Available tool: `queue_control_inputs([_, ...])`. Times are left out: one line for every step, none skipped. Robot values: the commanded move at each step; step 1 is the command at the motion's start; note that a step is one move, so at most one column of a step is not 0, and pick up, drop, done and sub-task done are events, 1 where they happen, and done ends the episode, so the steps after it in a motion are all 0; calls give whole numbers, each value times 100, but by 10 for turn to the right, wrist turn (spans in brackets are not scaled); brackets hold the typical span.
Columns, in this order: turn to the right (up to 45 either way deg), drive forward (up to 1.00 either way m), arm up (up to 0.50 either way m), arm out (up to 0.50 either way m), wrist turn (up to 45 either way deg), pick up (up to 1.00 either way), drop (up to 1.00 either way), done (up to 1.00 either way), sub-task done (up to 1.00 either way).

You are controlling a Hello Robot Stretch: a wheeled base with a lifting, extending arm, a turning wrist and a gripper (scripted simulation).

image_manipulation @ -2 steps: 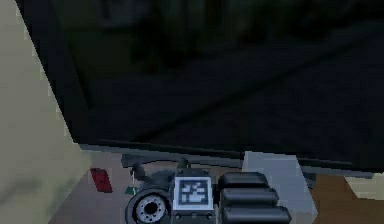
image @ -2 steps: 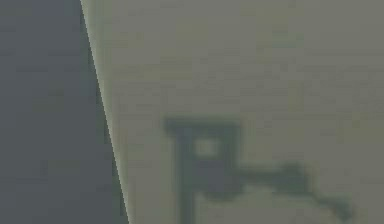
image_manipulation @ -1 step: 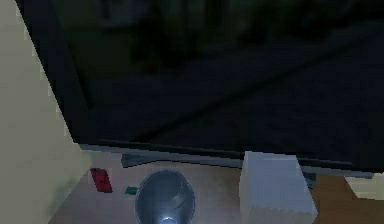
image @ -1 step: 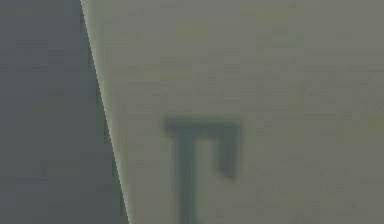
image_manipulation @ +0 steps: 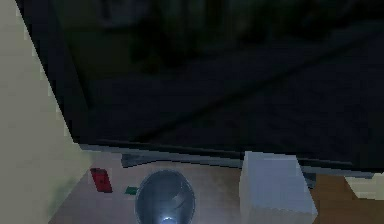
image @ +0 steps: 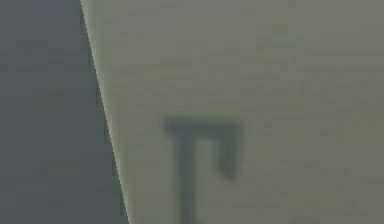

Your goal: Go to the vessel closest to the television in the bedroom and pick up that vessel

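Observation:
A large dark television spans most of the arm side view, its lower edge just above a light wooden tabletop. On that tabletop, at the bottom centre-left, stands a rounded grey-blue vessel with a glossy surface. It sits right below the screen's lower edge.
A white box stands on the tabletop to the vessel's right. A small red object and a tiny green thing lie to its left. A beige wall runs along the left. In the forward view a beige wall meets a grey surface.

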Motion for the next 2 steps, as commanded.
queue_control_inputs([0, 0, 10, 0, 0, 0, 0, 0, 0])
queue_control_inputs([0, 0, 0, 0, 0, 0, 0, 100, 0])
